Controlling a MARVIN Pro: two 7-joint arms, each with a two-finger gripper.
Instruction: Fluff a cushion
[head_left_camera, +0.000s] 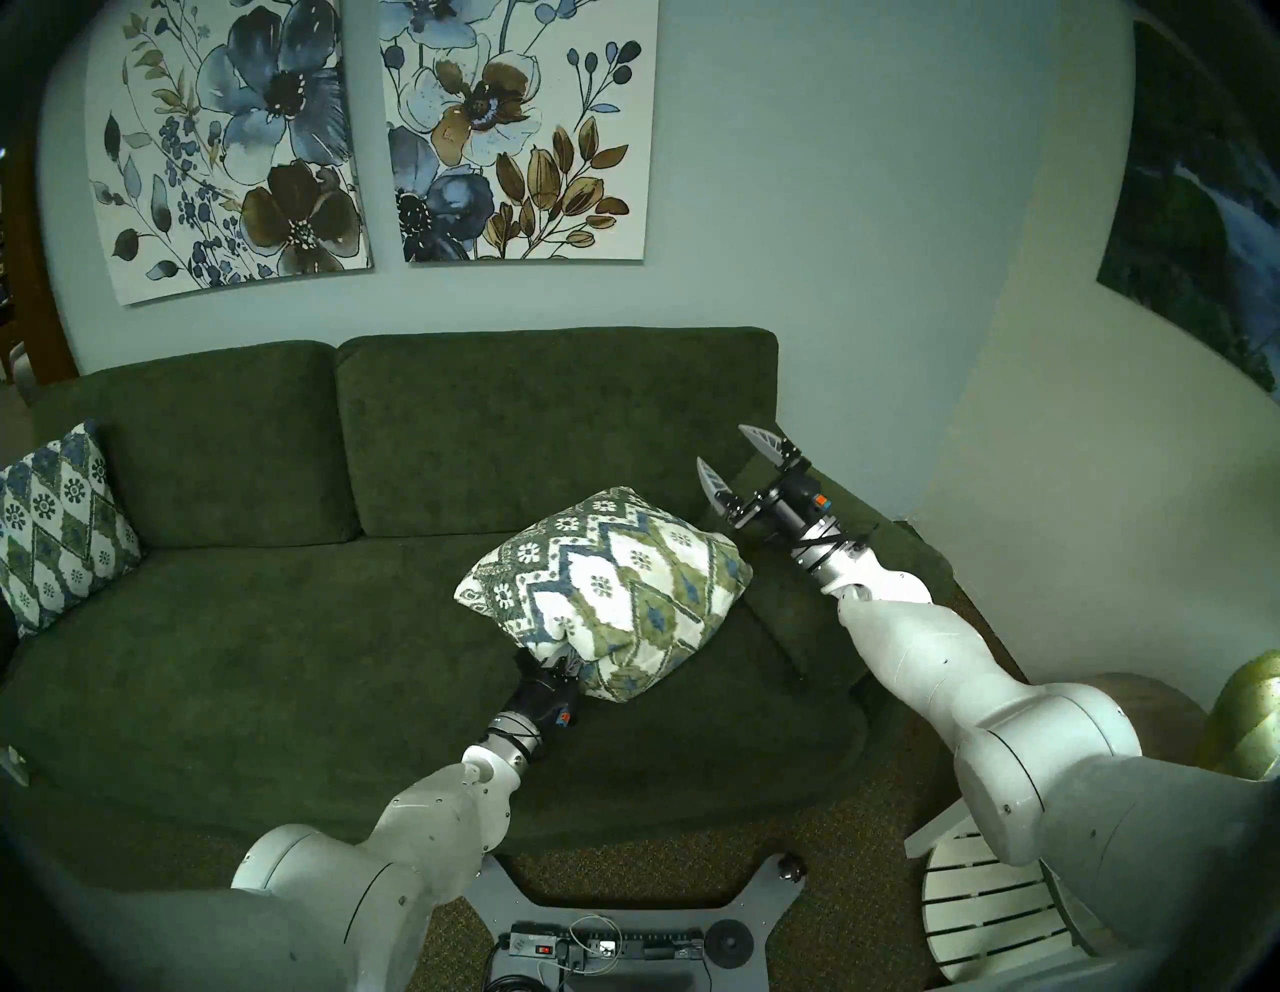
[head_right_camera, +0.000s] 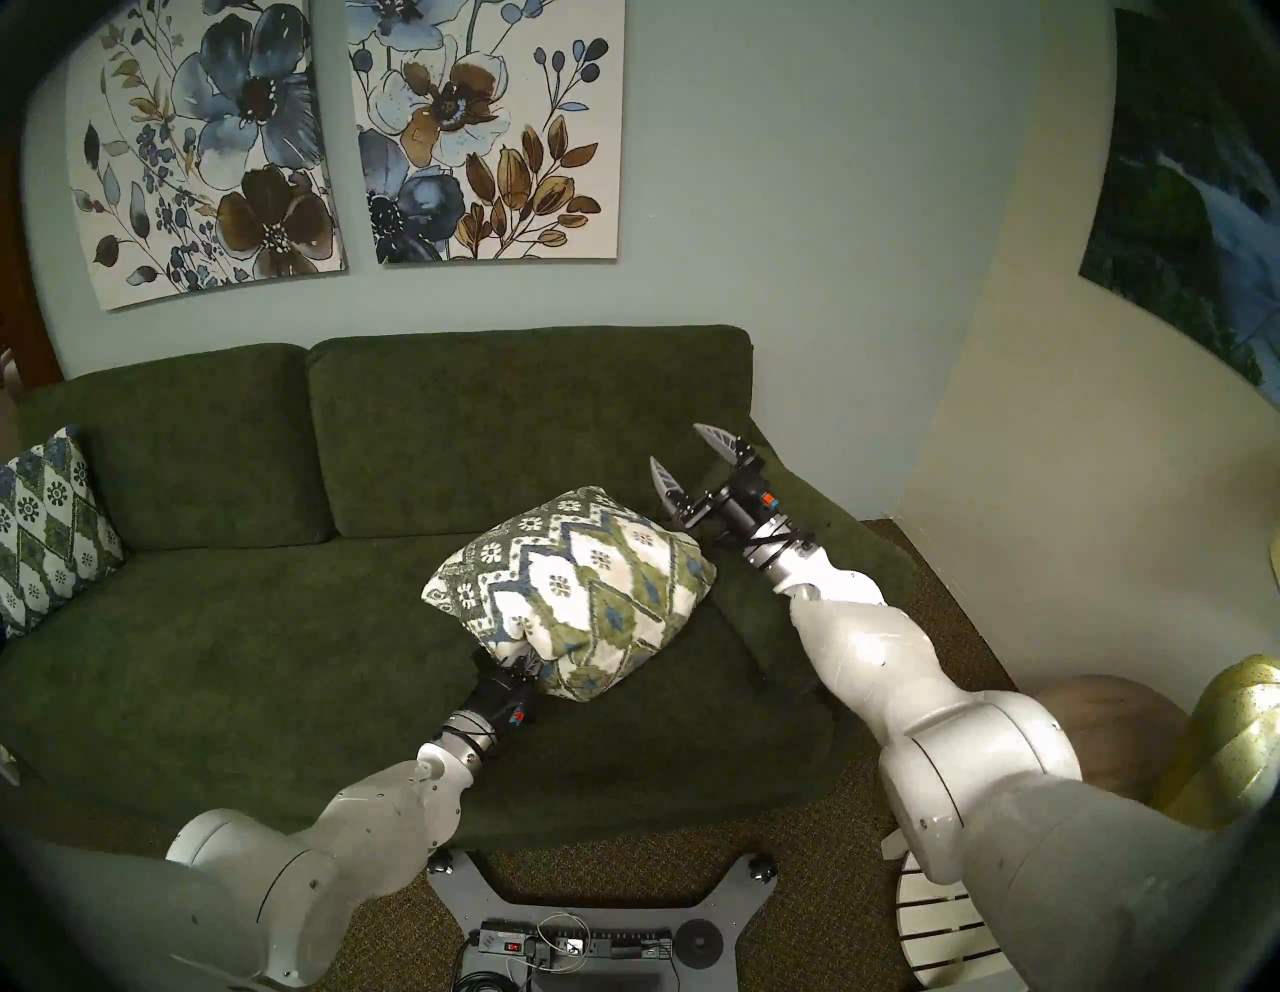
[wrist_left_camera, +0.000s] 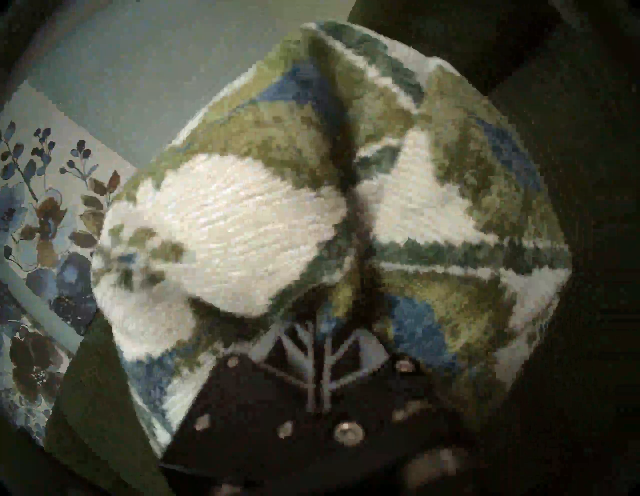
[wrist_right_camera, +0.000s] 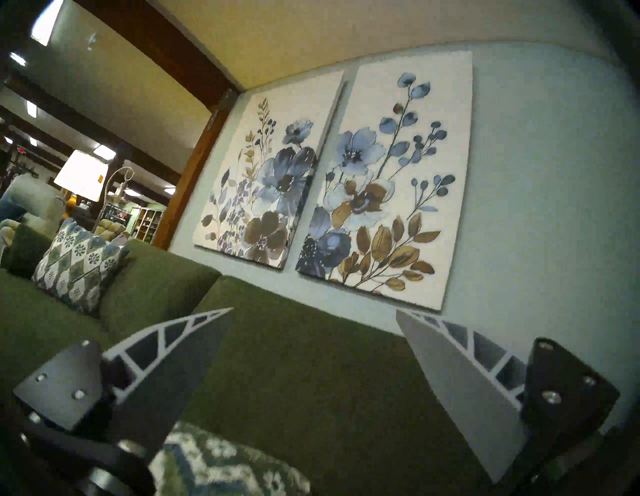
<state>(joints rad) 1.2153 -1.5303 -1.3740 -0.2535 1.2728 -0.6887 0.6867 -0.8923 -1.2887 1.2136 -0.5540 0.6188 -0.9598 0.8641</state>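
Note:
The cushion (head_left_camera: 609, 589), cream with olive and blue zigzags, is held tilted above the dark-green sofa seat (head_left_camera: 277, 679), right of the middle. My left gripper (head_left_camera: 557, 661) is shut on the cushion's near lower edge, the fabric bunched around its fingers. The left wrist view is filled with the pinched fabric (wrist_left_camera: 242, 225) and my closed gripper (wrist_left_camera: 320, 346). My right gripper (head_left_camera: 724, 454) is open and empty, just past the cushion's far right corner, above the sofa's right arm. In the right wrist view the gripper (wrist_right_camera: 311, 315) faces the backrest, with the cushion (wrist_right_camera: 221, 467) below it.
A second, bluer patterned pillow (head_left_camera: 55, 526) leans at the sofa's left end. Two flower canvases (head_left_camera: 374, 131) hang on the wall behind. A white slatted chair (head_left_camera: 983, 900), a wooden table (head_left_camera: 1136, 713) and a gold vase (head_left_camera: 1247, 720) stand at the right.

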